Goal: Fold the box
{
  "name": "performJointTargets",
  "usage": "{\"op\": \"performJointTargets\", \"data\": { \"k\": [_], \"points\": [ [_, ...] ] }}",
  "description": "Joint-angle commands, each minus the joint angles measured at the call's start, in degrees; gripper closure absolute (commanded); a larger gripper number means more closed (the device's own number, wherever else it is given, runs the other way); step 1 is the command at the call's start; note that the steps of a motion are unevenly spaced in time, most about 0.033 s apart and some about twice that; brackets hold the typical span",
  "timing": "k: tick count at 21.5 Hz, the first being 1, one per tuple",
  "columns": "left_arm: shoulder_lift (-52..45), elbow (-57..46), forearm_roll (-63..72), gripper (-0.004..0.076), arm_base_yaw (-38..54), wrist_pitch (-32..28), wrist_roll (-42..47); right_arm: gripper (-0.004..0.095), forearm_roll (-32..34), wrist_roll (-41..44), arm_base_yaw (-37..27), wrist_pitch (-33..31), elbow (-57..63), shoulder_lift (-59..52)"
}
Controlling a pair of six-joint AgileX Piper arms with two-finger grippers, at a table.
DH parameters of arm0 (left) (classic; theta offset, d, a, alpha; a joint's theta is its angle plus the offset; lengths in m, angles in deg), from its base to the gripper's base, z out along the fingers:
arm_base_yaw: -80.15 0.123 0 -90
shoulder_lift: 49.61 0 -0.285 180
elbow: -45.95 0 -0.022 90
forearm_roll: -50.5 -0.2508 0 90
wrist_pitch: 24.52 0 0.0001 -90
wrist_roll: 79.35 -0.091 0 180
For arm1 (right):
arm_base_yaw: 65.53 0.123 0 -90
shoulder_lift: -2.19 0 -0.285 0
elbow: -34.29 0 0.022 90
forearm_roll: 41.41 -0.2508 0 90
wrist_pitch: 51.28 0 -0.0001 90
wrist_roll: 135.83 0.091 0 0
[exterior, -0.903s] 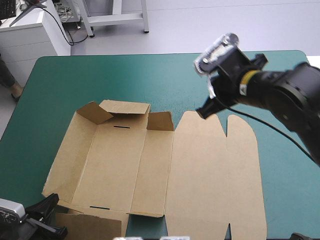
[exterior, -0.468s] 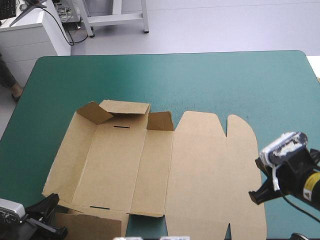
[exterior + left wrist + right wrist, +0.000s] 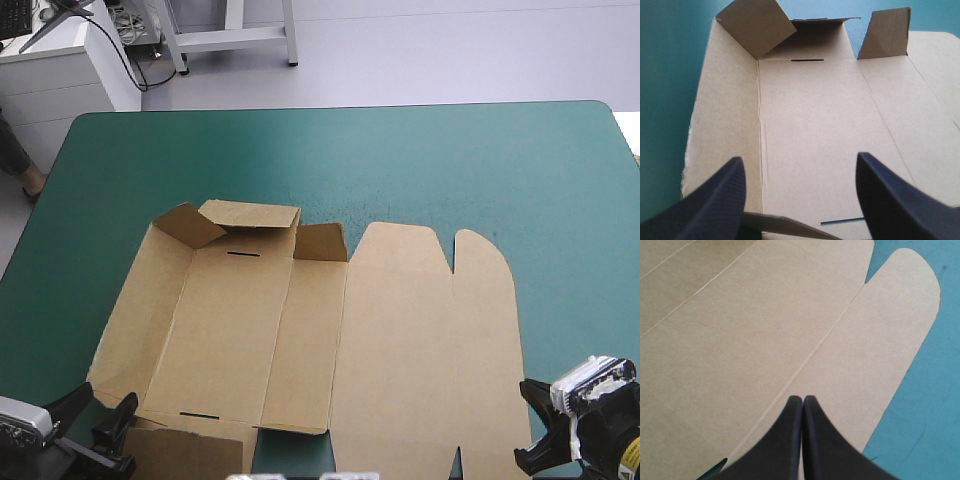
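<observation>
The brown box point(image 3: 300, 340) is lying open on the near half of the desk point(image 3: 400, 160), reaching from left of the middle over toward the right side. Its left part is taking shape as a shallow tray: two far flaps point(image 3: 250, 215) are standing up and leaning inward above a thin dark slot, and a third short flap point(image 3: 320, 243) is rising just beside them. The lid panel point(image 3: 430, 350) is lying flat on the teal-green cover to the right, with a rounded tab at its far end and a narrower rounded strip along its outer side.

I am holding my left gripper point(image 3: 100, 410) at the near left corner of the box point(image 3: 810, 115), with its black fingers spread wide. From the left wrist view, the left gripper point(image 3: 800, 160) is framing the tray floor, and a near flap point(image 3: 785, 225) is lying low between the finger bases.

I am keeping my right gripper point(image 3: 530, 458) at the near right corner of the lid panel. From the right wrist view, the right gripper point(image 3: 802, 399) is pressed together into a single point over the box point(image 3: 765, 330), above the crease of the outer strip. Whether it is touching the board, I cannot tell.
</observation>
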Motion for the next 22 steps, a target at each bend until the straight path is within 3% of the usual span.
{"op": "performJointTargets", "data": {
  "k": [1, 10, 15, 22],
  "points": [
    [0.9, 1.3, 0.3, 0.0217, 0.1, -4.3, -0.1, 0.0923, 0.0, 0.0, -0.2, 5.8, 0.5, -2.1],
    [3.6, 1.8, 1.6, 0.025, 0.1, -6.5, -1.7, 0.0923, -1.6, -0.2, -0.2, 6.9, 2.3, -4.7],
    [19.6, 11.3, -3.1, 0.025, 0.1, -6.5, -2.0, 0.0923, -2.0, -1.1, -0.2, 7.6, 2.5, -4.7],
    [45.9, 28.0, -16.4, 0.025, 0.1, 12.2, 5.8, 0.0923, -2.8, -1.1, -0.2, 7.6, 2.5, -4.7]
  ]
}}
